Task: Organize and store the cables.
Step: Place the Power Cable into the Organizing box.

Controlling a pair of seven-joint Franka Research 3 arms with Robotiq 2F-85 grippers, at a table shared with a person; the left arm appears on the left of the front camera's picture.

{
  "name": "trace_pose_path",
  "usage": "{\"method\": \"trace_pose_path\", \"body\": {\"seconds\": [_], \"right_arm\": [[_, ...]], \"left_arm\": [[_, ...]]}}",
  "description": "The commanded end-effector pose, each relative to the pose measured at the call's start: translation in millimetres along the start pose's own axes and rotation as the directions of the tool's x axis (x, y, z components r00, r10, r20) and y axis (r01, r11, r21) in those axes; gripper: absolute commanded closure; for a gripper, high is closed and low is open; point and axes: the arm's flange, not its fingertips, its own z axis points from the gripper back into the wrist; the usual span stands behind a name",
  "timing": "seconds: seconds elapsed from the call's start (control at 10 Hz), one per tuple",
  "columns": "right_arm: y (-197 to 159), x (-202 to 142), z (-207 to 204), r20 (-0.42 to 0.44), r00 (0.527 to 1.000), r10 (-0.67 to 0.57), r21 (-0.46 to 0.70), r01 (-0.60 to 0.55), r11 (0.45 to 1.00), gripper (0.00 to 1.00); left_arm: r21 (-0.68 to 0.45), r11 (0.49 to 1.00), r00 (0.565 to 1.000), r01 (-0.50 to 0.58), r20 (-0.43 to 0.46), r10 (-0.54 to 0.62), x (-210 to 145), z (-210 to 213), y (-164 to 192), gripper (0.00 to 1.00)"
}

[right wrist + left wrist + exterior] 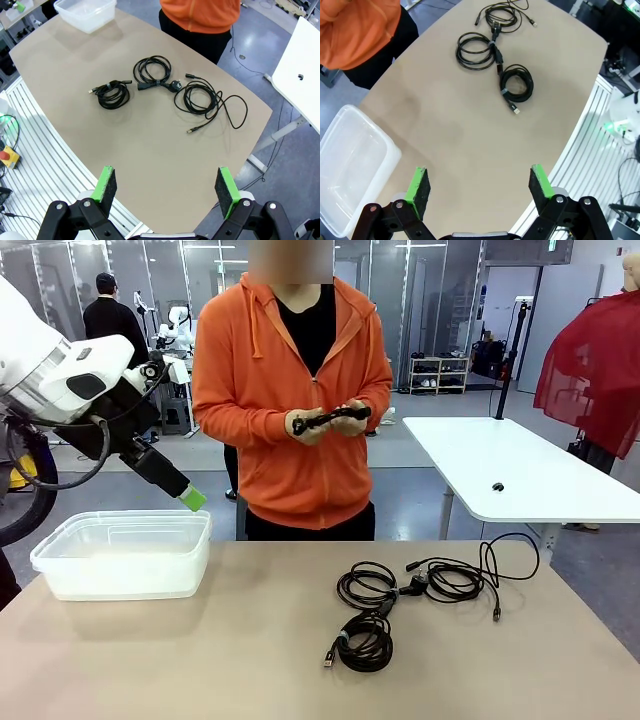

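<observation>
Hovering over the far right corner of the clear bin [120,540] at the table's left, our left gripper [192,498] slants downward with fingers spread wide and empty. Our right gripper [165,187] hangs high above the table's near edge, jaws equally apart. Three coiled cables [383,648] lie right of centre, and the person's hands [312,426] at the far side hold another cable [338,416].
</observation>
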Motion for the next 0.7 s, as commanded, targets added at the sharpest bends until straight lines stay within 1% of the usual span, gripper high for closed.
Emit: {"method": "trace_pose_path", "body": {"seconds": [0.0, 0.6], "right_arm": [[-0.3, -0.1, 0.8, 0.002, 1.0, 0.001, 0.0, -0.001, 1.0, 0.0], [-0.3, -0.1, 0.8, 0.002, 1.0, 0.001, 0.0, -0.001, 1.0, 0.0]], "left_arm": [[-0.004, 1.0, 1.0, 0.012, -0.007, -0.012, -1.2, 0.0, 1.7, 0.0], [-0.004, 1.0, 1.0, 0.012, -0.007, -0.012, -1.2, 0.0, 1.7, 0.0]]}}
